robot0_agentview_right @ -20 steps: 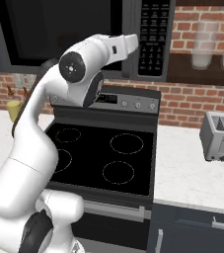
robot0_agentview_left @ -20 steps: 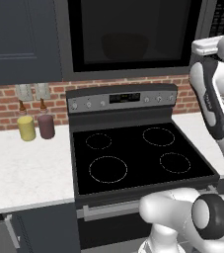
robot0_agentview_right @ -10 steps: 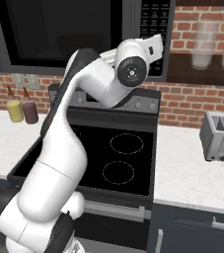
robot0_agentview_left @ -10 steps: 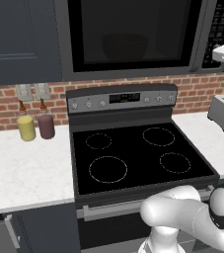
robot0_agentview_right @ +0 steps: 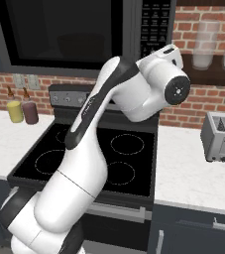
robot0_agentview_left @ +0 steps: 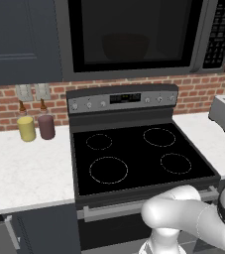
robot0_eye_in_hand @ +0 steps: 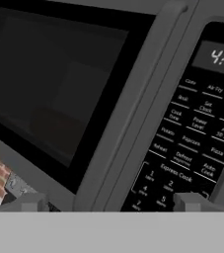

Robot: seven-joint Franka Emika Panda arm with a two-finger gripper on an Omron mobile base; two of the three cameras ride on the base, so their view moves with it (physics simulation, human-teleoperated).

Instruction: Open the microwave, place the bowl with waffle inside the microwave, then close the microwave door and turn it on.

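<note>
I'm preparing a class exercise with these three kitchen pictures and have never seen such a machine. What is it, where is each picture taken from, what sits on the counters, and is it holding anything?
It is a white robot arm on a mobile base, in a rendered kitchen. Two cameras ride behind it, left and right, looking over the stove. The third sits on its hand, facing the microwave door, its bar handle and the keypad. The door is closed; a bowl shows dimly behind the glass. On the counters: two bottles and a toaster. The gripper is open, holding nothing.

White counter (robot0_agentview_left: pixel 29 168): two bottles (robot0_agentview_left: pixel 27 128), toaster (robot0_agentview_right: pixel 221 137).
</note>
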